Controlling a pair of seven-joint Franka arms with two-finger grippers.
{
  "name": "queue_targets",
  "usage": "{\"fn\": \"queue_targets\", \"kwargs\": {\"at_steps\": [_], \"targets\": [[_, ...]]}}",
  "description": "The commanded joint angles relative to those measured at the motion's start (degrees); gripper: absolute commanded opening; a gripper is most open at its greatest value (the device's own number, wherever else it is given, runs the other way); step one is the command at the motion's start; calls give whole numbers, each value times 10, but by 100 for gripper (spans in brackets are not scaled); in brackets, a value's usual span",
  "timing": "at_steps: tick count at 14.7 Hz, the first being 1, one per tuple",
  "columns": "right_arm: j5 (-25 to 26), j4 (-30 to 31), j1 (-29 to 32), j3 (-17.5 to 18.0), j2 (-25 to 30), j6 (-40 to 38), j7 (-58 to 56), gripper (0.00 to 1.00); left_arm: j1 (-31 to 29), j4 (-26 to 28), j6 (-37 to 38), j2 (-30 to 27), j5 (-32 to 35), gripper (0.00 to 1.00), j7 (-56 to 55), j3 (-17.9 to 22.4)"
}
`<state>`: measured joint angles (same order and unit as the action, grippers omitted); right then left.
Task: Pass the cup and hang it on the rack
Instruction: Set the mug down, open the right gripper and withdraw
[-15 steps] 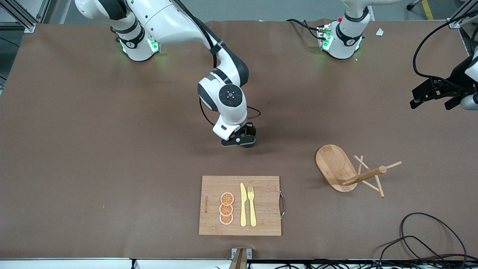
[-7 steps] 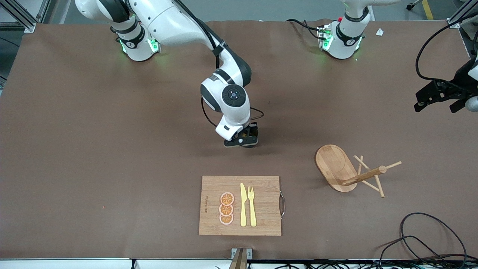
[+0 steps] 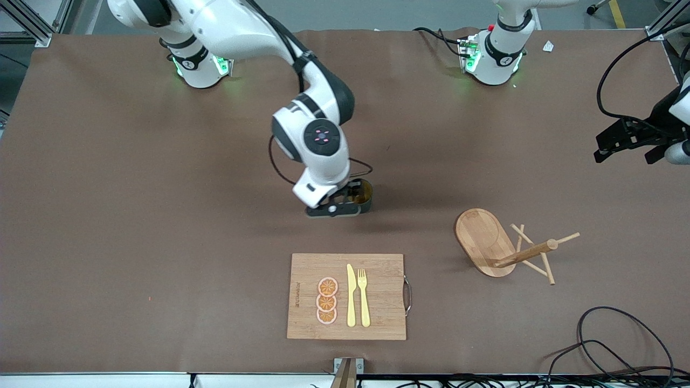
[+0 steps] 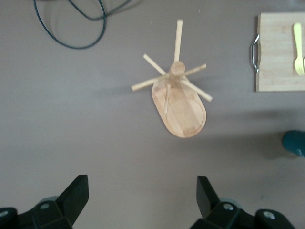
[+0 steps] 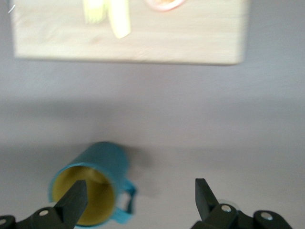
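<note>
Right gripper [image 5: 138,198] now released cup [image 5: 93,188].

Landmark: cutting board [image 3: 346,296], at the table [image 3: 135,215] edge nearest the front camera.

- On the board: fruit slices [image 3: 326,300] in a row toward the right arm's end; knife [image 3: 351,295] beside them; fork [image 3: 364,296] beside the knife, toward the left arm's end.
- Cup [image 3: 365,193]: on the table, upright, farther from the front camera than the board.
- Right gripper [image 3: 337,207]: just above the cup, jaws spread, cup not between them.
- Rack [image 3: 504,248]: on the table beside the board, toward the left arm's end, well apart from it.
- Left gripper [image 3: 628,141]: jaws spread, over the table's left-arm end; that arm waits.
</note>
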<state>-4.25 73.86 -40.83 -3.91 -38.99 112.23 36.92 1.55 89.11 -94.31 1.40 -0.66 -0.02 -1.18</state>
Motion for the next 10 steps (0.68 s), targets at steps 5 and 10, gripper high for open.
{"fn": "queue_targets", "kwargs": {"at_steps": [5, 10], "targets": [[6, 39, 166, 12, 106, -118, -111, 100, 16, -6, 26, 6, 1, 100, -59, -10], [16, 128, 280, 11, 193, -126, -270, 100, 19, -9, 24, 8, 7, 100, -177, -60]]}}
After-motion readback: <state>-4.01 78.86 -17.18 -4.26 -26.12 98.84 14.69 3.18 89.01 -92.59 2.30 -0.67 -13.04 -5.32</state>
